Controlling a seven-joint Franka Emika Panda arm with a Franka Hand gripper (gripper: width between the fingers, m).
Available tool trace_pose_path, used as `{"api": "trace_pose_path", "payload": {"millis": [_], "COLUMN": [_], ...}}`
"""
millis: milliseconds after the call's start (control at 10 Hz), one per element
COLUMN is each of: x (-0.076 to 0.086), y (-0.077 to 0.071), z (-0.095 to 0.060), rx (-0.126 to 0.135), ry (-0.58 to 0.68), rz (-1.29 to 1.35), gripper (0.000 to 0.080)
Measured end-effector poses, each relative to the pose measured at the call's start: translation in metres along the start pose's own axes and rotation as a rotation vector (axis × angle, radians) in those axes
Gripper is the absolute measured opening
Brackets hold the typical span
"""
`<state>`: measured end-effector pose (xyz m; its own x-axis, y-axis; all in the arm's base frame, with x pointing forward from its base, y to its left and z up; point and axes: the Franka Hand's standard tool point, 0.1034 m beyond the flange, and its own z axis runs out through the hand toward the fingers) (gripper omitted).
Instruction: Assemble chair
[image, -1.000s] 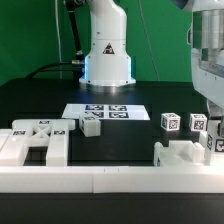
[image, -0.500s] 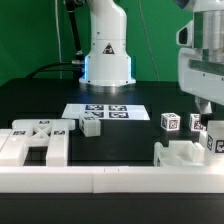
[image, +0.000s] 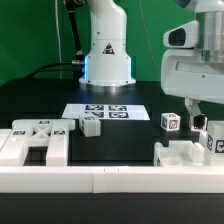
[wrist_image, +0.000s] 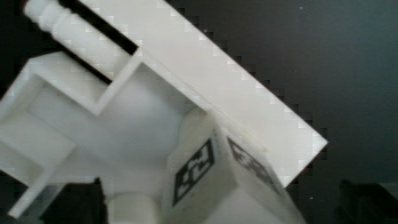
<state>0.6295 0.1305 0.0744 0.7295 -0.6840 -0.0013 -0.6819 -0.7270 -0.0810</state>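
A: Right, chair (image: 30, 148) first. Where is it sitting?

B: It is lying in loose parts on the black table (image: 40, 100), all near the white border wall (image: 110, 182). The wide piece (image: 45, 132) is resting at the exterior view's left, with a small block (image: 90, 125) just beside it. A tagged cube (image: 170, 122) and a notched piece (image: 180, 155) are sitting toward the exterior view's right.

A: Arm pose?

B: The arm is reaching in at the exterior view's upper right, wrist pointing down. The gripper (image: 196, 112) is hovering just above the right-hand parts. Its fingers appear to be standing wide apart and are gripping nothing. I cannot tell whether a fingertip is grazing a part.

A: Surfaces?

B: The parts are showing as matte white plastic, blocky and square-edged, and are carrying black-and-white square tags. The wrist view is catching one tagged block (wrist_image: 196, 170) beside a flat slab (wrist_image: 214, 80), both blurred. The marker board (image: 105, 111) is lying thin and flat mid-table, in front of the arm's rounded white base (image: 105, 55).
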Motion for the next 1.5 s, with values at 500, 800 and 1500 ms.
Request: {"api": "trace_pose_path", "payload": {"millis": [500, 800, 1500], "x": [0.0064, 0.0062, 0.0065], "y": [0.001, 0.001, 0.0008], "z": [-0.0035, -0.0027, -0.0028], "rx": [-0.002, 0.0, 0.004], "ry": [-0.003, 0.002, 0.001], "rz": [-0.43, -0.513, -0.227], "gripper": [0.0649, 0.0523, 0.0288]}}
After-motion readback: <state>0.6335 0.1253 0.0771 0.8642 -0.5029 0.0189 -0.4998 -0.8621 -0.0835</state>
